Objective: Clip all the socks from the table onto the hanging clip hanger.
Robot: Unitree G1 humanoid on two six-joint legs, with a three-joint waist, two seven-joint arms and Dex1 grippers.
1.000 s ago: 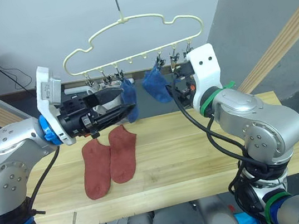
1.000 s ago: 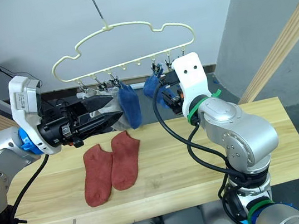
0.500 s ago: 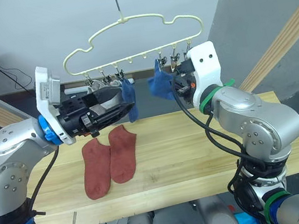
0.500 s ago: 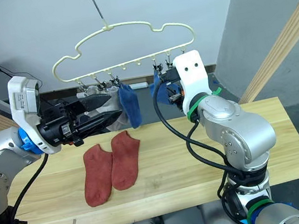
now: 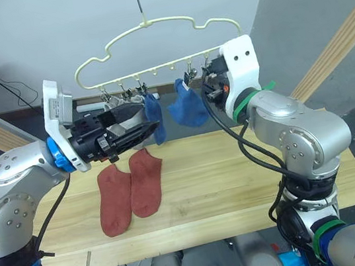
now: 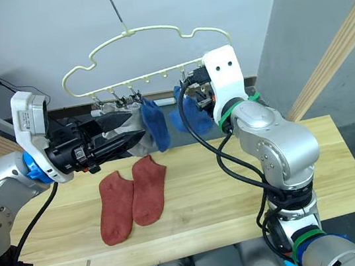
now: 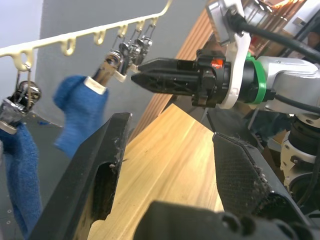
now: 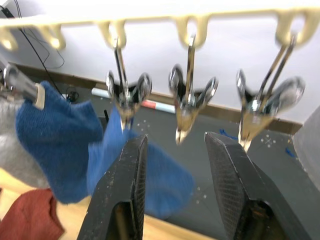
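So 2 blue socks (image 5: pixel 187 110) and grey ones hang on the clip hanger (image 5: pixel 152 50); 2 rust-red socks (image 5: pixel 130 189) lie on the table (image 5: pixel 238 184). Left gripper (image 5: pixel 138 127) and right gripper (image 8: pixel 175 200) both released, empty.

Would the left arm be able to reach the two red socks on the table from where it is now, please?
Probably yes: the left gripper hangs open well above the red socks, and nothing lies between them on the table.
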